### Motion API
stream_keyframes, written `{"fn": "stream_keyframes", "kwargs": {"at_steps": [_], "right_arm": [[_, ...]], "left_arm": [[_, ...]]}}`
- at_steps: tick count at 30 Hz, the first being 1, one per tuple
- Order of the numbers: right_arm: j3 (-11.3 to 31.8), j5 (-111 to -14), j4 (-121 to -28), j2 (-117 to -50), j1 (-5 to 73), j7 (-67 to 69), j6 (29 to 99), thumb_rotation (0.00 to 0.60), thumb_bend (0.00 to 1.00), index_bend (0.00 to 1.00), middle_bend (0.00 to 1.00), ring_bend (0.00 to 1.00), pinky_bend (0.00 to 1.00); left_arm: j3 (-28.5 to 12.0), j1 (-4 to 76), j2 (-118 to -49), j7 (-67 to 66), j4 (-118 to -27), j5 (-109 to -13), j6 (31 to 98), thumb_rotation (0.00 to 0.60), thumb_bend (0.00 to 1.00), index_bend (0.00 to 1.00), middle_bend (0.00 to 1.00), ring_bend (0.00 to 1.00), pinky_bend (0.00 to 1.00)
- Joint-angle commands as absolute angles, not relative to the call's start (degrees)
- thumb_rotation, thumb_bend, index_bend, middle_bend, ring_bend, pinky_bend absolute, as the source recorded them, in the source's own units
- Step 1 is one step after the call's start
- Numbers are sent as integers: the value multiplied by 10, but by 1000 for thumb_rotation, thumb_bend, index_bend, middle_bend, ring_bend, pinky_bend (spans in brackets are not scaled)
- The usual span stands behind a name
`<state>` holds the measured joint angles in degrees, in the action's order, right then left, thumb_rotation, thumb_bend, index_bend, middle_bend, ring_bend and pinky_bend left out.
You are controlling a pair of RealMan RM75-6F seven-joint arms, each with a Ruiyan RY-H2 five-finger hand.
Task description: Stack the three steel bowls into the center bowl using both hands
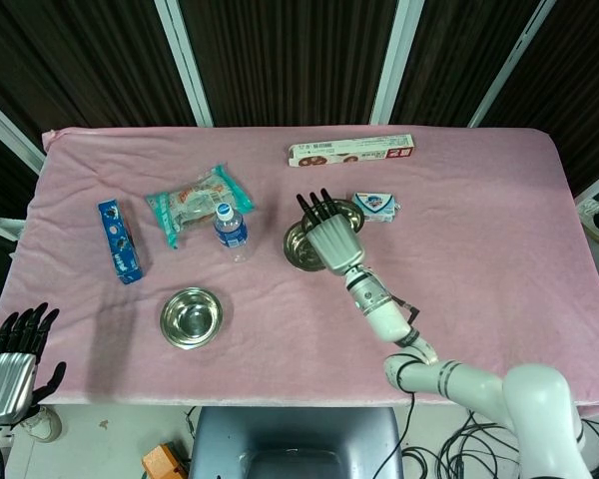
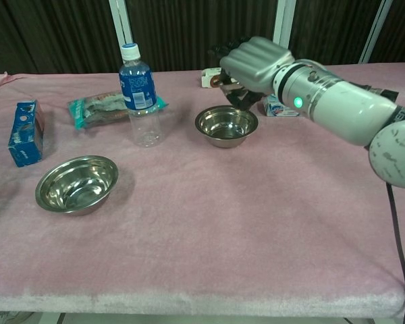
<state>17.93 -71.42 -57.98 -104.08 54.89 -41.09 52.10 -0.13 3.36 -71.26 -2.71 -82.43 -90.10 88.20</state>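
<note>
The centre steel bowl (image 1: 301, 249) (image 2: 226, 125) sits in the middle of the pink table. My right hand (image 1: 330, 236) (image 2: 255, 62) hovers just above and behind it, gripping a second steel bowl (image 1: 351, 211) whose rim shows beside the fingers; the hand hides most of that bowl. A third steel bowl (image 1: 191, 317) (image 2: 76, 183) rests alone at the front left. My left hand (image 1: 15, 364) hangs off the table's front left corner, fingers spread, holding nothing. The chest view does not show it.
A water bottle (image 1: 230, 228) (image 2: 138, 94) stands just left of the centre bowl. A green snack pack (image 1: 197, 203), a blue box (image 1: 119, 240), a long biscuit box (image 1: 350, 151) and a soap pack (image 1: 379, 207) lie around the back half.
</note>
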Motion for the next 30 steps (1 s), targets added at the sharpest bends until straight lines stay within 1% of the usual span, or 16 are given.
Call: {"fn": "stream_keyframes", "kwargs": {"at_steps": [1, 4, 9, 10, 12, 14, 17, 21, 26, 30], "right_arm": [[171, -710, -563, -1059, 557, -396, 513, 600, 643, 683, 34, 0, 0], [168, -709, -548, -1074, 564, -379, 509, 600, 630, 668, 34, 0, 0], [156, -720, -539, -1085, 569, -365, 512, 600, 603, 611, 36, 0, 0], [153, -723, -542, -1083, 568, -364, 515, 600, 599, 596, 36, 0, 0], [144, -731, -557, -1072, 560, -364, 525, 600, 592, 533, 38, 0, 0], [132, -741, -585, -1050, 546, -362, 540, 600, 581, 454, 38, 0, 0], [110, -757, -639, -1006, 519, -355, 562, 600, 559, 388, 29, 0, 0], [82, -765, -720, -935, 478, -363, 587, 600, 540, 310, 1, 0, 0], [45, -781, -817, -837, 419, -361, 633, 600, 493, 200, 0, 0, 0], [23, -785, -865, -780, 381, -341, 658, 600, 471, 154, 0, 0, 0]], "left_arm": [[0, 33, -713, -27, -825, -903, 883, 600, 363, 0, 0, 0, 0], [1, 33, -713, -26, -825, -905, 885, 600, 364, 0, 0, 0, 0], [2, 32, -713, -25, -824, -907, 887, 600, 363, 0, 0, 0, 0], [2, 32, -713, -25, -824, -908, 887, 600, 363, 0, 0, 0, 0], [3, 31, -712, -22, -824, -909, 889, 600, 364, 0, 0, 0, 0], [3, 30, -712, -20, -822, -911, 891, 600, 364, 0, 0, 0, 0], [4, 30, -712, -21, -822, -912, 892, 600, 364, 0, 0, 0, 0], [6, 32, -715, -30, -823, -914, 887, 600, 364, 0, 0, 0, 0], [6, 39, -720, -45, -825, -909, 870, 600, 364, 0, 0, 0, 0], [6, 48, -724, -55, -828, -905, 850, 600, 363, 0, 0, 0, 0]]}}
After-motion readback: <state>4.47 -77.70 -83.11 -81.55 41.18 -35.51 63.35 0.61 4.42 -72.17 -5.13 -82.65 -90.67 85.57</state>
